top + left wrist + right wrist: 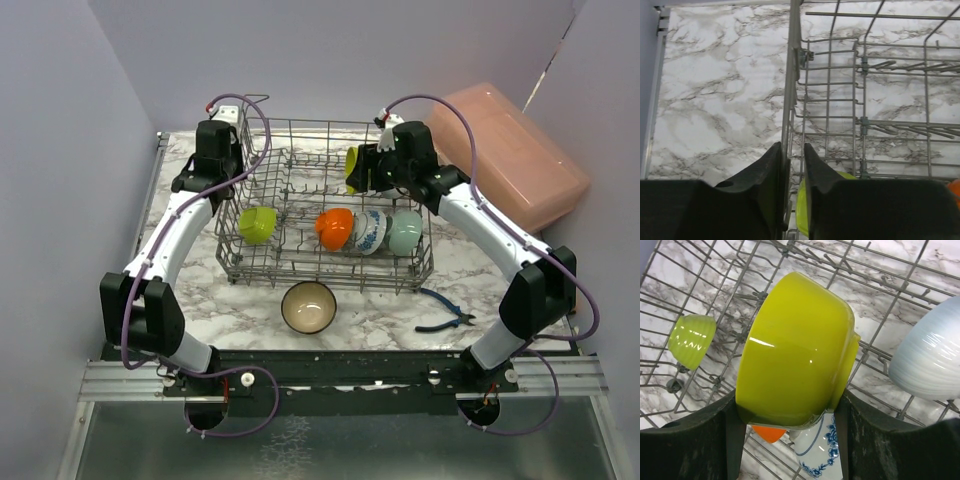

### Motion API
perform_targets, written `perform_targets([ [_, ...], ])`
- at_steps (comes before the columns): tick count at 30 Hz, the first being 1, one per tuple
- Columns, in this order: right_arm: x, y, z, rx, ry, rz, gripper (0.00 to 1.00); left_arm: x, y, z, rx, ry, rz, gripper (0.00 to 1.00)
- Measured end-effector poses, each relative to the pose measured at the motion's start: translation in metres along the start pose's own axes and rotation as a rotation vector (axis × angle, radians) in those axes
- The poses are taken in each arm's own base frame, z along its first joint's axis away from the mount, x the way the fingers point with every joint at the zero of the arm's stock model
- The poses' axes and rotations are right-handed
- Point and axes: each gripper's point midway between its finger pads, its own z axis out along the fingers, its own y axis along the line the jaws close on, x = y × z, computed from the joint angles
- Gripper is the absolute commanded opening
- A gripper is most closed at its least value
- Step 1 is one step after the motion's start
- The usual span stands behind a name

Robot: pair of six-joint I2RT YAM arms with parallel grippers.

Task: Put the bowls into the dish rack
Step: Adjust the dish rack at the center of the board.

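On the far left, the left gripper (792, 149) sits at the left wall of the dish rack (330, 272). Its fingers are narrow, one on each side of the top wire, and I cannot tell whether they actually pinch it. Just inside that wall a lime green bowl (257, 224) stands on edge among the tines.

In front of the rack, on the table (200, 290), a beige bowl (308, 306) sits upright and has not been loaded.

Further right, an orange bowl (335, 228) and a blue-patterned bowl (369, 231) stand side by side in the front row. Above and behind them, the right gripper (787, 405) has its fingers clamped on a yellow-green bowl (795, 350), tilted on edge over the rack and not yet set down. A mint bowl (405, 231) ends the row.

I make it five racked, one about to go in and one waiting. Besides a white bowl at the back right of the rack, I see no other bowls.
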Motion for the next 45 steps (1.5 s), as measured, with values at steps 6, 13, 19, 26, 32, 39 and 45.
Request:
perform_targets([
  [6,0.003,-0.012,-0.004,0.066,0.015,-0.017,0.00,0.002,0.002,0.001,0.009,0.030,0.004,0.00],
  [13,-0.004,-0.024,-0.011,0.147,0.016,-0.032,0.01,0.003,-0.003,0.000,0.046,0.040,-0.029,0.00],
  [19,-0.022,-0.029,-0.021,0.195,-0.011,-0.052,0.00,0.004,-0.007,-0.002,0.078,0.044,-0.062,0.00],
  [26,-0.031,-0.036,-0.016,0.238,-0.001,-0.076,0.01,0.006,-0.013,-0.007,0.109,0.041,-0.104,0.00],
  [32,-0.021,-0.044,-0.003,0.268,0.069,-0.093,0.00,0.008,-0.020,-0.012,0.145,0.028,-0.152,0.00],
  [39,-0.013,-0.050,0.004,0.291,0.124,-0.107,0.00,0.008,-0.028,-0.013,0.185,0.029,-0.182,0.30],
  [45,-0.011,-0.054,0.015,0.306,0.154,-0.114,0.00,0.013,-0.044,-0.016,0.251,0.037,-0.135,0.68],
])
